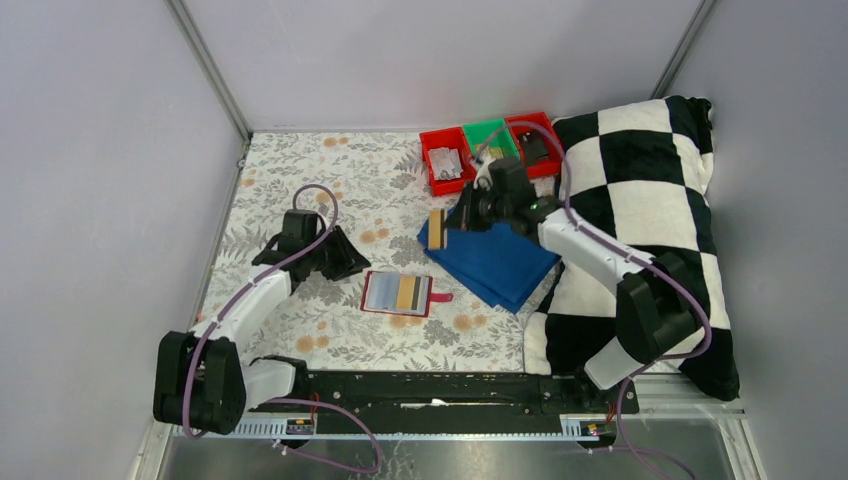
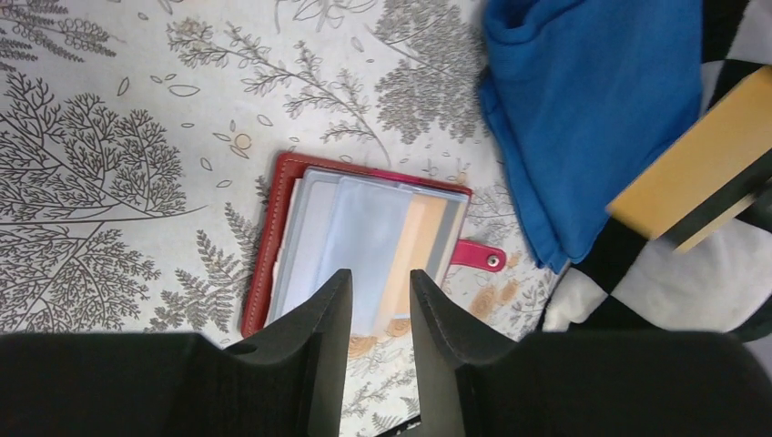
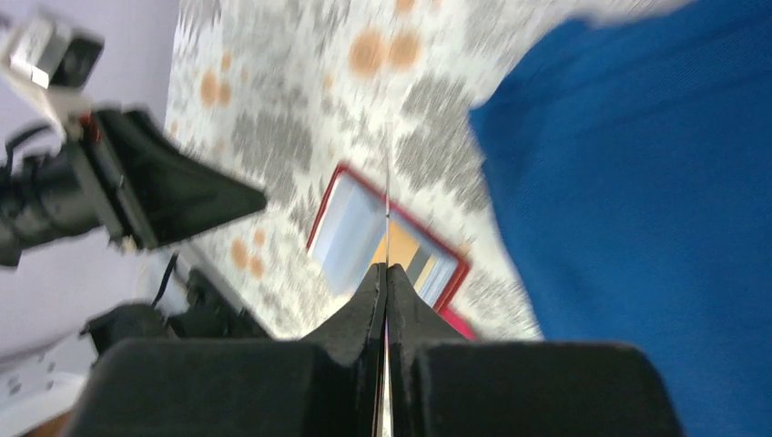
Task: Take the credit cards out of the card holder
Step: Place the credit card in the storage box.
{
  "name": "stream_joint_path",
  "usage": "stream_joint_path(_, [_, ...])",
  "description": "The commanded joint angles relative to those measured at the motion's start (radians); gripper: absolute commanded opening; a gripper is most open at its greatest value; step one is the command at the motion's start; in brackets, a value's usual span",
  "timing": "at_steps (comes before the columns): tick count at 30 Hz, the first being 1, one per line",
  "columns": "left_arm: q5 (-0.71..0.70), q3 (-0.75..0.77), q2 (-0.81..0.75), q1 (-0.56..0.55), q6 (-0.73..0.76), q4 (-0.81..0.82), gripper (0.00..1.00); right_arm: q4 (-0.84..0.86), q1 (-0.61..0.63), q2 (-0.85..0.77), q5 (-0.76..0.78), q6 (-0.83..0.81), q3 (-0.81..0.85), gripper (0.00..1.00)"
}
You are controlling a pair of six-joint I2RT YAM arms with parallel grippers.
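Top: the holder point(image 1: 430, 296) is lying open on the table point(image 1: 300, 180), clear of the edges, with cards point(image 1: 395, 292) in its slots. The right gripper point(image 1: 452, 226) is clamping a tan card point(image 1: 437, 228) over blue cloth point(image 1: 495, 265).

Left wrist: the left gripper point(image 2: 380, 278) is hovering above the holder, jaws apart, empty.

Right wrist: fingers point(image 3: 360, 314) are pinching that card edge-on.

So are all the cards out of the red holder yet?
Not yet. Done: the holder lies open. In hand: one yellow card is out, pinched in the right jaws by the blue cloth. To do: more cards sit in the holder, near the open, empty left jaws.
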Motion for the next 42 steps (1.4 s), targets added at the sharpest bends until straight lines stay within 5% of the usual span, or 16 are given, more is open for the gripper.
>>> stream_joint_path(1, [0.007,0.075,-0.075,0.006,0.038,-0.057,0.35,-0.264,-0.074,-0.015,0.213,-0.205,0.224,0.00])
stream_joint_path(10, [0.087,0.066,-0.071,0.006,0.054,-0.032,0.36,-0.452,-0.175,0.255,0.596,-0.432,0.677,0.00])
stream_joint_path(22, [0.086,0.049,-0.057,0.006,0.077,-0.032,0.36,-0.502,-0.197,0.711,0.852,-0.643,1.233,0.00])
stream_joint_path(42, [0.095,0.059,0.023,0.006,0.051,0.002,0.36,-0.392,-0.197,1.004,0.897,-0.762,1.356,0.00])
